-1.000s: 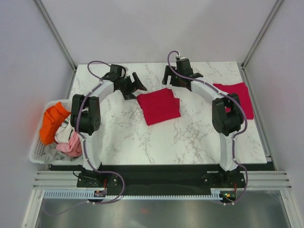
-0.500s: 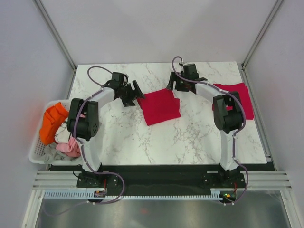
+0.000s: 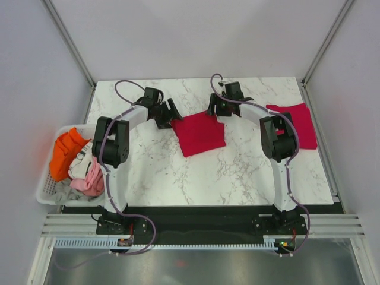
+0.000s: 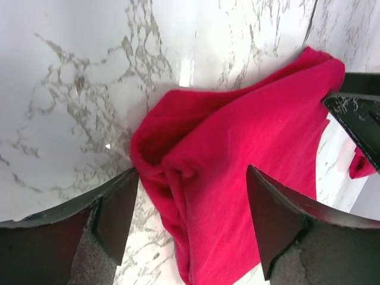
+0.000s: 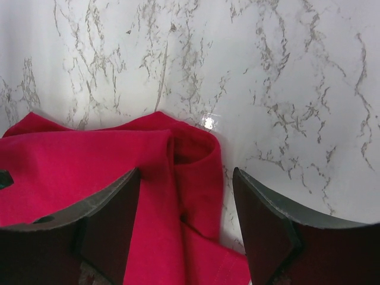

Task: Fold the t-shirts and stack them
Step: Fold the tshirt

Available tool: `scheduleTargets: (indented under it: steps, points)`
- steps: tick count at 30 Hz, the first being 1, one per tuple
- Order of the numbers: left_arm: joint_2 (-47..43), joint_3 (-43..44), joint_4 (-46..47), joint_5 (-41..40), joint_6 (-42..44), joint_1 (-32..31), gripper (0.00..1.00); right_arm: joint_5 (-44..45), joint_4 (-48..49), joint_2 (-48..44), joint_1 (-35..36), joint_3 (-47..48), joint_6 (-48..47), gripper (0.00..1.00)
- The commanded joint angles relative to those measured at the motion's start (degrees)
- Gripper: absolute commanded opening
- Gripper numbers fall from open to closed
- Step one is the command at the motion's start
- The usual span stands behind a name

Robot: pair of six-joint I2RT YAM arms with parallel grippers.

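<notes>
Bright and even throughout, lit softly from overhead with no hard beam. In the top view, sharp from near edge to far edge of the marble table (image 3: pixel 178 172), with only faint, diffuse shadows under the arms (image 3: pixel 113 148). Small white glare spots (image 4: pixel 186 70) on the marble just beyond the t-shirt (image 4: pixel 249 154) corner in both wrist views. Crisp on the red cloth, darker inside its folds. Close up, soft and out of focus on the black fingers (image 4: pixel 279 219) of the left gripper (image 4: pixel 191 172) and of the right gripper (image 5: pixel 186 172), near silhouettes along the bottom.
</notes>
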Motion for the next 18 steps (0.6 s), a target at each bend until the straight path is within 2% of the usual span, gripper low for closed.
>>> scheduleTargets:
  steps: [1, 5, 10, 15, 16, 17, 18]
  points:
    - [2.5, 3.5, -1.1, -0.4, 2.6, -0.1, 0.80, 0.1, -1.4, 0.5, 0.2, 0.0, -1.1, 0.72]
    - [2.4, 4.4, -1.5, -0.9, 3.1, -0.1, 0.77, 0.7, -1.2, -0.6, 0.1, -1.5, -1.3, 0.70]
    - [2.8, 5.1, -2.0, -1.4, 4.2, -0.1, 0.78, -0.5, 0.1, -1.0, 0.2, -2.1, -0.6, 0.60]
    - [2.8, 5.2, -2.3, -1.9, 4.1, -0.1, 0.79, 0.0, 0.7, -1.7, 0.2, -2.8, -0.4, 0.59]
    - [2.9, 5.2, -2.2, -2.2, 4.0, -0.1, 0.80, 0.6, 0.8, -1.8, 0.3, -3.1, -0.4, 0.61]
    - [2.4, 4.7, -2.2, -2.6, 3.8, -0.1, 0.81, 1.6, 0.9, -2.3, 0.2, -3.5, -0.4, 0.71]
    - [2.0, 4.4, -2.0, -3.6, 3.6, -0.1, 0.82, 4.2, 1.4, -3.8, 0.1, -4.8, -0.3, 0.74]
